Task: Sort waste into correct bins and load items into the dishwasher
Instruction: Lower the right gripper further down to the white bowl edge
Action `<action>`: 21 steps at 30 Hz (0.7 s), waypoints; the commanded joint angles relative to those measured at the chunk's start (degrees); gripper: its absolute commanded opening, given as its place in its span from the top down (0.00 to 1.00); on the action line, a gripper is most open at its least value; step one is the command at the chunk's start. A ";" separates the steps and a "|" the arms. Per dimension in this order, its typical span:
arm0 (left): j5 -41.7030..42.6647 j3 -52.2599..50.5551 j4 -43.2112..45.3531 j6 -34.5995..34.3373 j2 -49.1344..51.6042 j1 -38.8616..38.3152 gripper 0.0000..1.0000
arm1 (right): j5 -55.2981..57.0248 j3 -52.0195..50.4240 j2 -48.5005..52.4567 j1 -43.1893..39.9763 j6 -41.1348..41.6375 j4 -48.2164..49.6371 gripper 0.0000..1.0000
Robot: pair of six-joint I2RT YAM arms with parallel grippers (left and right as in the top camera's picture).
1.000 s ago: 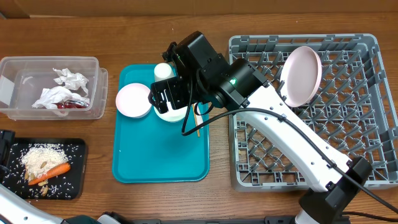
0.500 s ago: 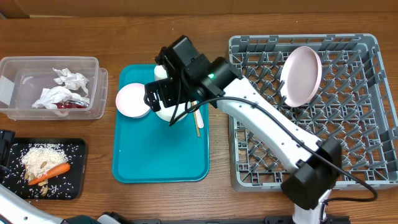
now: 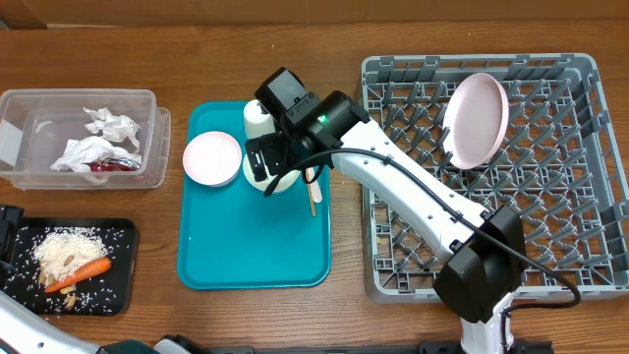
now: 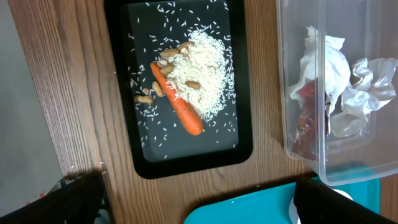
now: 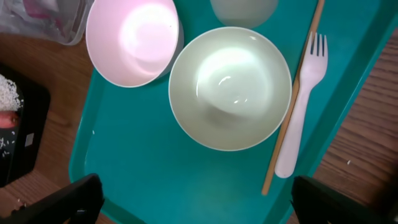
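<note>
A white bowl (image 5: 230, 87) is sitting mid-frame on the teal tray (image 5: 155, 180), with a pink bowl (image 5: 132, 40) just beside it at 10 o'clock and a small cup (image 5: 244, 9) at 12. A white fork (image 5: 301, 106) and a wooden stick (image 5: 271, 171) are lying together at 3 o'clock. The gripper (image 5: 199, 208) is hovering spread wide at 6 o'clock.

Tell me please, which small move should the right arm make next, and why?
Probably lower the right gripper onto the rim of the white bowl and close. Its jaws stand open above the bowl, which sits empty on the teal tray, not yet in the grey dish rack. The white fork lies beside it, so choose the rim away from it.
</note>
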 commanded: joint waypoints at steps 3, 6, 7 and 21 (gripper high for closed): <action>0.24 0.11 0.02 -0.35 -0.52 0.24 0.00 | -0.92 -0.04 2.71 1.16 1.77 0.22 0.00; 0.24 0.11 0.02 -0.35 -0.52 0.24 0.00 | -1.62 -0.04 3.41 2.16 -0.24 1.11 0.00; 0.24 0.11 0.02 -0.35 -0.52 0.24 0.00 | -1.57 -0.04 3.43 2.51 -1.90 1.51 0.00; 0.24 0.11 0.02 -0.35 -0.52 0.24 0.00 | -0.24 -13.62 3.50 4.28 -13.29 16.09 0.06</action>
